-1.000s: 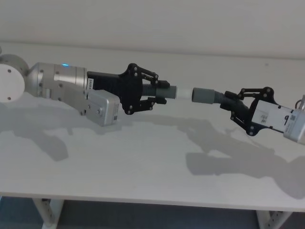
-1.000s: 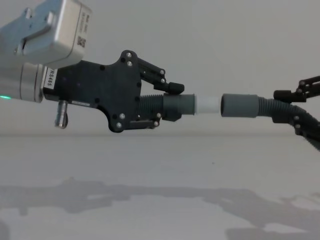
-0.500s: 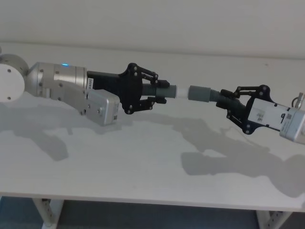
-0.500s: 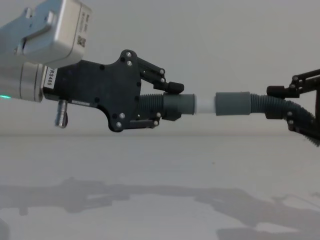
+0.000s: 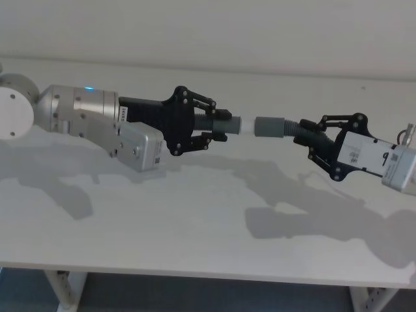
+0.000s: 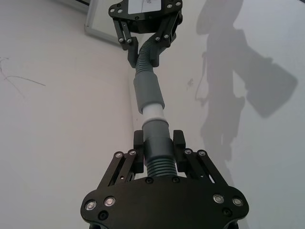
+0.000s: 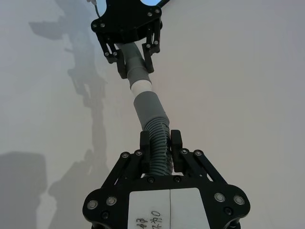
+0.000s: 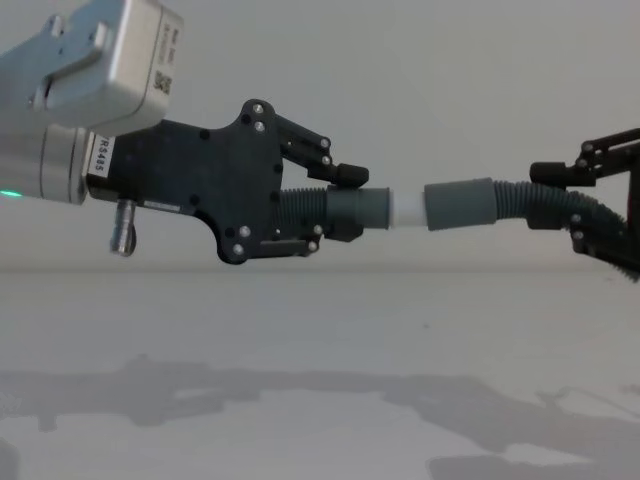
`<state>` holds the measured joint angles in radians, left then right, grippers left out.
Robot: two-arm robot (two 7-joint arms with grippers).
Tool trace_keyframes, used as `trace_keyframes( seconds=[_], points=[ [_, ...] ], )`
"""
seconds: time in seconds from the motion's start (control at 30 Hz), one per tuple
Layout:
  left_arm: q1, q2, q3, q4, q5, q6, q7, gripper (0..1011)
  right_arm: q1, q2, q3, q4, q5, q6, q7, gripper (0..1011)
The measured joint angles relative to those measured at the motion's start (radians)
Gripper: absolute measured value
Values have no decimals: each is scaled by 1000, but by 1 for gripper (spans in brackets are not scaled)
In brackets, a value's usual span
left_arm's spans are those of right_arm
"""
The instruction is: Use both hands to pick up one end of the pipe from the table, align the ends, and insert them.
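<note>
Two pipe pieces held end to end above the plain whitish-grey table (image 5: pixel 195 221).

Left black two-fingered gripper (image 5: pixel 218 127) clamped on short dark grey ribbed hose piece (image 8: pixel 340 211); right black gripper (image 5: pixel 311 138) clamped on longer ribbed hose (image 8: pixel 540 200). White tip (image 8: pixel 405 210) just entering wide grey socket cuff (image 8: pixel 460 203).

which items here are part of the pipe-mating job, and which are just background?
In the job:
left gripper, shut on the short hose piece
white tip
right gripper, shut on the longer hose piece
socket cuff

Just there:
table
wall
</note>
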<state>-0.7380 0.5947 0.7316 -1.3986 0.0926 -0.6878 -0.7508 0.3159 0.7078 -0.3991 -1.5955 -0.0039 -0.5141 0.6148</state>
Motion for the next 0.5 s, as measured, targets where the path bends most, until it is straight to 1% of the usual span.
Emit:
trace_keyframes(
  seconds=[0.5],
  points=[
    [0, 0, 0, 0, 0, 0, 0, 353, 2, -1, -1, -1, 0, -5, -1, 248]
  ],
)
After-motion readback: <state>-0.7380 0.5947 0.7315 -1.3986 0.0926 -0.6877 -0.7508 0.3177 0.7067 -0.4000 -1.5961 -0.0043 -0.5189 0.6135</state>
